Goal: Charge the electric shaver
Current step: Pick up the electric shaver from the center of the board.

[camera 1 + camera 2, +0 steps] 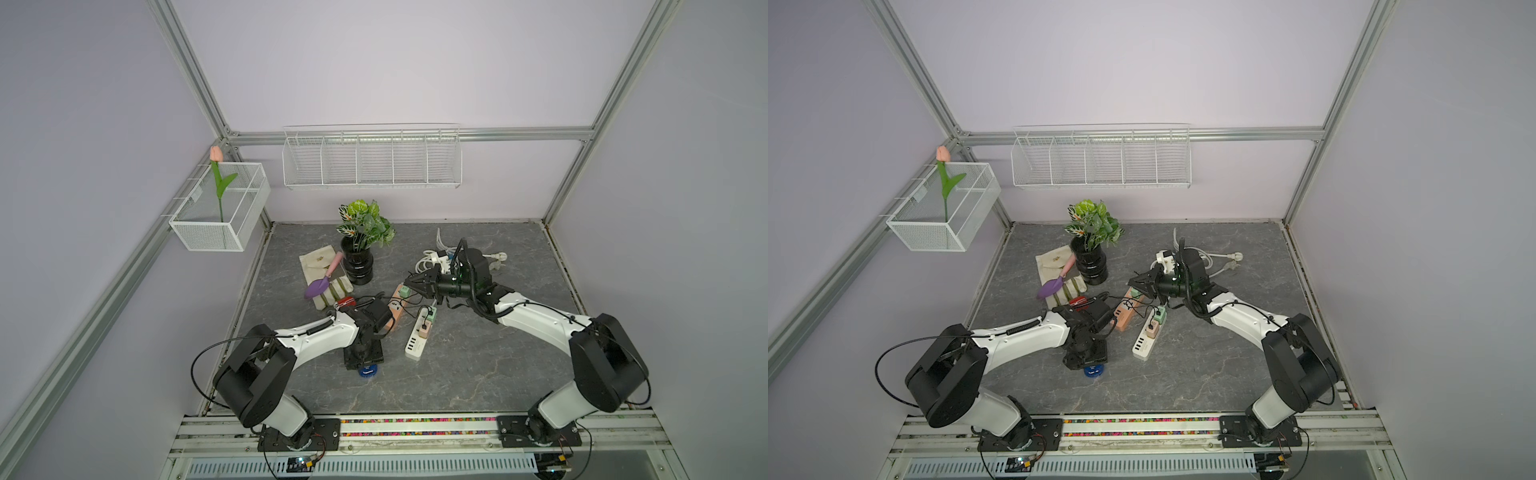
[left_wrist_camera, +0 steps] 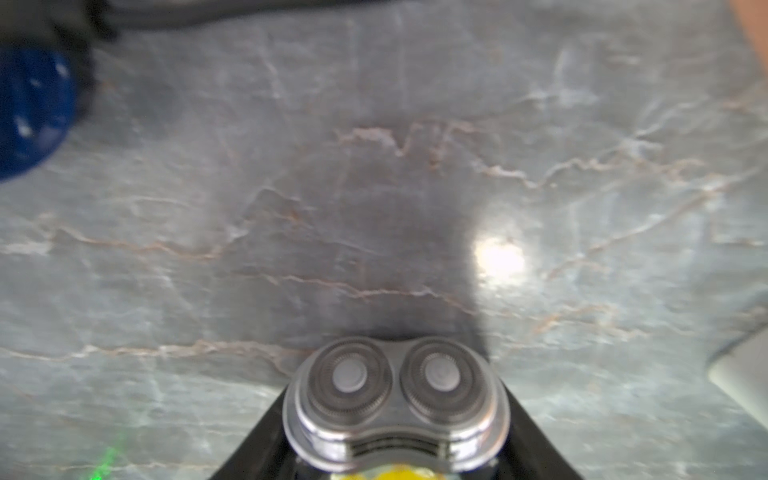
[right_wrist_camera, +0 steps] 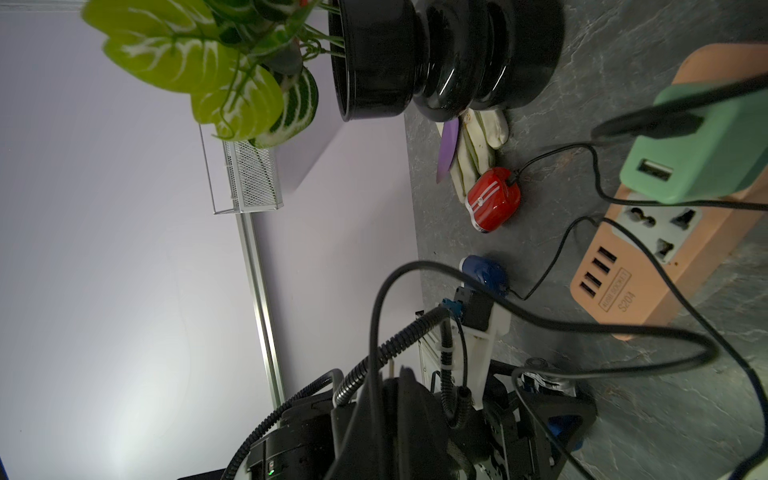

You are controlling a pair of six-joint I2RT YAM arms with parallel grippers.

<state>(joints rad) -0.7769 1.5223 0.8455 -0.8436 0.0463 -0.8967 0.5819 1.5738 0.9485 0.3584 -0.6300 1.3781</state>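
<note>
The electric shaver [image 2: 395,399], with two round silver cutter heads and a bit of yellow behind them, sits between the black fingers of my left gripper [image 2: 395,384]. The fingers press on both its sides. In both top views the left gripper [image 1: 365,363] [image 1: 1090,360] points down at the table, and a blue part [image 1: 368,371] shows just below it. My right gripper [image 1: 406,284] [image 1: 1130,283] [image 3: 401,372] hovers shut over the orange power strip [image 1: 399,305] [image 3: 648,249]. A black cable [image 3: 540,324] loops across it; I cannot tell if it is pinched.
A white power strip [image 1: 419,340] carries small adapters, and a green adapter [image 3: 698,153] sits in the orange strip. A red car-shaped gadget [image 1: 345,302] [image 3: 494,199] and a blue one [image 3: 484,274] are cabled. A black plant pot [image 1: 357,262], gloves with a purple trowel [image 1: 318,286] and white cords [image 1: 436,257] lie behind.
</note>
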